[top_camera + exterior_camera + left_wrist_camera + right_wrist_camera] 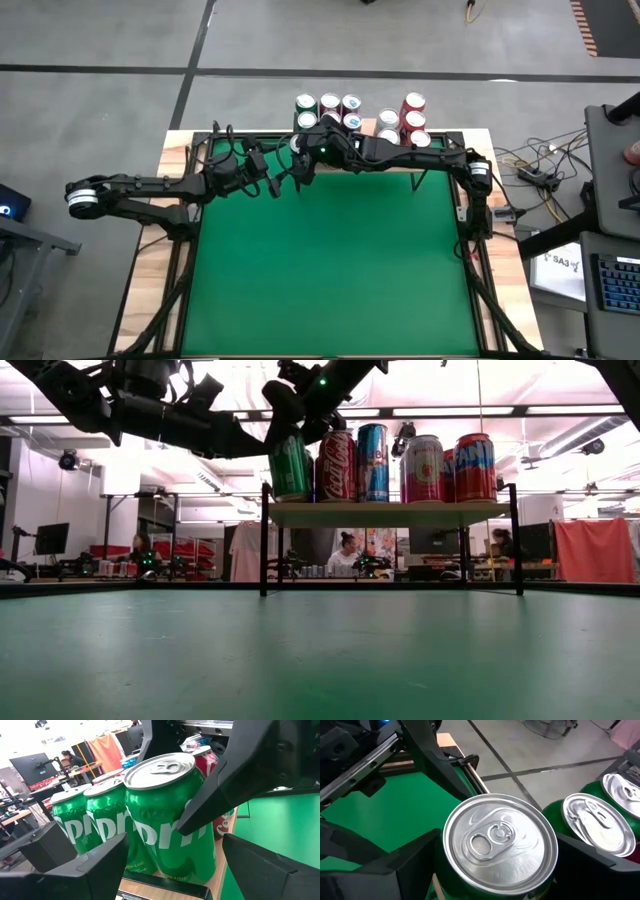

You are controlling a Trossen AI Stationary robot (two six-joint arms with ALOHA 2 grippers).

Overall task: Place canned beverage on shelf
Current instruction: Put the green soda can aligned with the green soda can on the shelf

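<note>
The green can stands upright at the left front corner of the shelf, with two more green cans right behind it in a row. In the right wrist view its silver top sits between the right gripper's two dark fingers, one on each side of the can body, so this gripper comes at the can from above with its jaws spread wide around it; whether the pads press on the can or stand just off it cannot be told. In the left wrist view the same can fills the gap between the left gripper's fingers, which stand wide apart, one to each side of its lower body, and do not clearly touch it. A dark finger of the right gripper crosses in front of the can's upper right there.

From the low view the can rests on the light wooden top board, with a red cola can just beside it, then a blue can, a pink-and-white can and a red-and-blue can farther along.

From above, both arms meet at the shelf's left end, at the far edge of the green worktop.

People sit at desks in the room beyond.
</note>
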